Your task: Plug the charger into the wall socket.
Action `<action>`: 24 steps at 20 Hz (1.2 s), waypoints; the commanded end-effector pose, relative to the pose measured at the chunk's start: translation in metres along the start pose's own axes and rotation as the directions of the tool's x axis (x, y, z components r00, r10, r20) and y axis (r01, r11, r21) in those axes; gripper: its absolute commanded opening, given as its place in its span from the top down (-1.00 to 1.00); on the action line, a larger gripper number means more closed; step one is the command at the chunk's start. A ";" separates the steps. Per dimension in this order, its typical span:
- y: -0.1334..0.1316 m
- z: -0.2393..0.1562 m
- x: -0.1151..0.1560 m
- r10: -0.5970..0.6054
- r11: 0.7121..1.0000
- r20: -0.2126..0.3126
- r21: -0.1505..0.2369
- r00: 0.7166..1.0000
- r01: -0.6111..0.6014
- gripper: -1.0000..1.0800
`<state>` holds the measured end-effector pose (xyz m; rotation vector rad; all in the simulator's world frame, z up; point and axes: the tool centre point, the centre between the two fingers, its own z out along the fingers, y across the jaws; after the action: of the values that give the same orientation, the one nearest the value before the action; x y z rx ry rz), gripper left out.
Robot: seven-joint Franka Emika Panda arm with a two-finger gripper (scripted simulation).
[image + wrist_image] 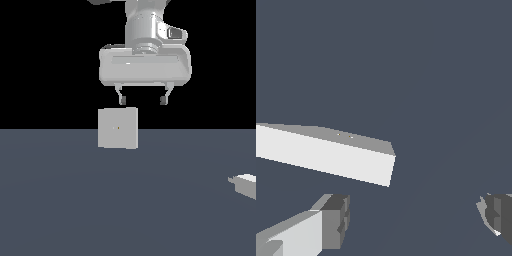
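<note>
Although only part of the charger (245,184) shows, cut off at the exterior view's right edge, you can see it lying flat on the dark floor (125,210) with its long axis running across the view and a short stub pointing toward the exterior view's left. The wall socket (118,128) stands upright near the floor's far edge, its broad face with the tiny yellowish dot turned toward the exterior camera; in the wrist view it (326,152) appears from above as a long pale bar. Bare floor lies all around both, and they sit well apart. Your gripper (142,101) hangs above the socket's top edge, fingers (336,220) spread wide, holding nothing and touching nothing.
</note>
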<state>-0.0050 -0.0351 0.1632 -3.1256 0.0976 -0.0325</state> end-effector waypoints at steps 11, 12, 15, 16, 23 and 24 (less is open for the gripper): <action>0.054 0.035 -0.047 -0.150 0.989 -0.010 -0.002 0.989 0.150 -0.92; 0.060 0.038 -0.051 -0.164 0.986 -0.011 -0.002 0.986 0.164 -0.92; 0.077 0.048 -0.062 -0.205 0.979 -0.014 -0.002 0.979 0.205 -0.92; 0.082 0.052 -0.065 -0.219 0.976 -0.015 -0.003 0.976 0.219 -0.92; 0.120 0.073 -0.085 -0.307 0.952 -0.021 -0.004 0.952 0.307 -0.92; 0.125 0.076 -0.087 -0.317 0.948 -0.022 -0.005 0.948 0.317 -0.92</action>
<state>-0.0943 -0.1462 0.0878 -3.1087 -0.3760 -0.0673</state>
